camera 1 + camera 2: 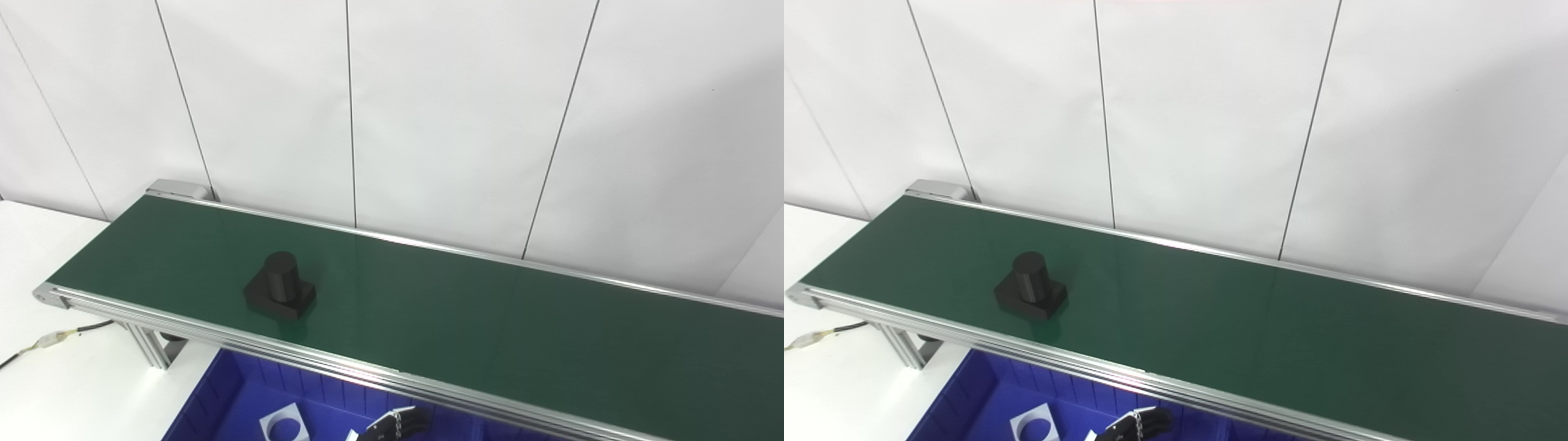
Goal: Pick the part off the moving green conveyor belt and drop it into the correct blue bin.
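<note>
A black part (280, 286), a short cylinder standing on a square base, sits upright on the green conveyor belt (465, 306) near its left end and close to the near rail. Below the belt's near rail lies a blue bin (214, 398). Only the dark fingers of one hand (395, 424) show at the bottom edge, above the bin and well below and right of the part. It seems to be my left hand, and it holds nothing that I can see. Its palm is cut off by the picture's edge. My right hand is out of view.
A white square plate with a round hole (283, 424) lies in the blue bin. The belt's aluminium frame and leg (150, 346) stand on a white table (37, 245), with a cable (55, 337) at the left. White wall panels rise behind the belt.
</note>
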### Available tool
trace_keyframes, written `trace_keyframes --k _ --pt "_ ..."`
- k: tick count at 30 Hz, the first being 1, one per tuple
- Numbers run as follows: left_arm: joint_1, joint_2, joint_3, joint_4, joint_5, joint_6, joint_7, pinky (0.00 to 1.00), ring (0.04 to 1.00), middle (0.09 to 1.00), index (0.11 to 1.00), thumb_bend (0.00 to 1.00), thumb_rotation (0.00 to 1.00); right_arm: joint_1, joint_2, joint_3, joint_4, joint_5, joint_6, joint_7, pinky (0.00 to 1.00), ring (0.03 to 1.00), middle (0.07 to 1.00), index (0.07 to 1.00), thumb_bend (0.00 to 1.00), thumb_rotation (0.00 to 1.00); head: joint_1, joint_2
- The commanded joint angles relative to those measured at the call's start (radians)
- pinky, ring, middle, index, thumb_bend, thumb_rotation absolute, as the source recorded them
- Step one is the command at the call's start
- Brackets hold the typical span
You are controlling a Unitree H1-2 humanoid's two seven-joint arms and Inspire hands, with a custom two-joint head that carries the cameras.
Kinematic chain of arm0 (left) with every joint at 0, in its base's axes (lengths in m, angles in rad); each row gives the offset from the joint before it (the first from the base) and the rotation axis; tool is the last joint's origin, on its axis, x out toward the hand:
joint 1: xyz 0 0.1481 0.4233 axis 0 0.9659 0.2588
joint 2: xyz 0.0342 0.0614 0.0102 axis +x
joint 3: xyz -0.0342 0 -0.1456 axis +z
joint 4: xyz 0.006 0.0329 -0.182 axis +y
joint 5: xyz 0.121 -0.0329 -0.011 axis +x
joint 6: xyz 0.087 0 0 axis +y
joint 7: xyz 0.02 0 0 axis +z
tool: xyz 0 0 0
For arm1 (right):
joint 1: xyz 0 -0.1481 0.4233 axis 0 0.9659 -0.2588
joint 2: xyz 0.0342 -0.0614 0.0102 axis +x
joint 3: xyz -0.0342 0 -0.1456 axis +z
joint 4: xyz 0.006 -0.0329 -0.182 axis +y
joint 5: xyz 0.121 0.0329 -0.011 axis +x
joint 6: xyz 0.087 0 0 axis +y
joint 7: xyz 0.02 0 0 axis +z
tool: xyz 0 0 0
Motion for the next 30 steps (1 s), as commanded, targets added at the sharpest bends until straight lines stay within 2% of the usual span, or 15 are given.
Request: trace_keyframes --k 1,7,11,22,30 --pt "-0.011 -0.046 -0.023 -0.023 0.007 -0.022 0.006 0.86 0.774 0.764 0.723 0.66 0.0 -0.003 0.007 -0.007 -0.02 0.008 -0.055 0.012 0.74 0.815 0.849 0.845 0.54 0.15 0.0 0.004" --pt "-0.012 -0.045 -0.023 -0.026 0.0 -0.014 0.006 0.88 0.778 0.763 0.725 0.66 0.0 -0.004 0.01 -0.004 -0.018 0.0 -0.055 0.023 0.75 0.823 0.851 0.851 0.52 0.14 -0.016 0.008" --pt "-0.014 -0.041 -0.023 -0.023 -0.009 -0.018 -0.002 0.86 0.778 0.764 0.722 0.65 0.0 -0.004 0.013 -0.006 -0.021 0.009 -0.055 0.035 0.75 0.814 0.85 0.849 0.51 0.1 -0.03 0.012" --pt "-0.005 -0.027 -0.024 -0.051 -0.029 -0.005 -0.022 0.87 0.78 0.769 0.726 0.65 0.0 0.0 0.018 -0.013 -0.031 0.006 -0.055 0.035 0.72 0.798 0.835 0.833 0.55 0.12 -0.07 0.017" --pt "0.001 -0.017 -0.017 -0.074 -0.038 0.002 -0.032 0.84 0.775 0.772 0.729 0.66 0.01 0.005 0.018 -0.008 -0.054 -0.016 -0.055 0.008 0.71 0.79 0.825 0.819 0.58 0.12 -0.121 0.048"
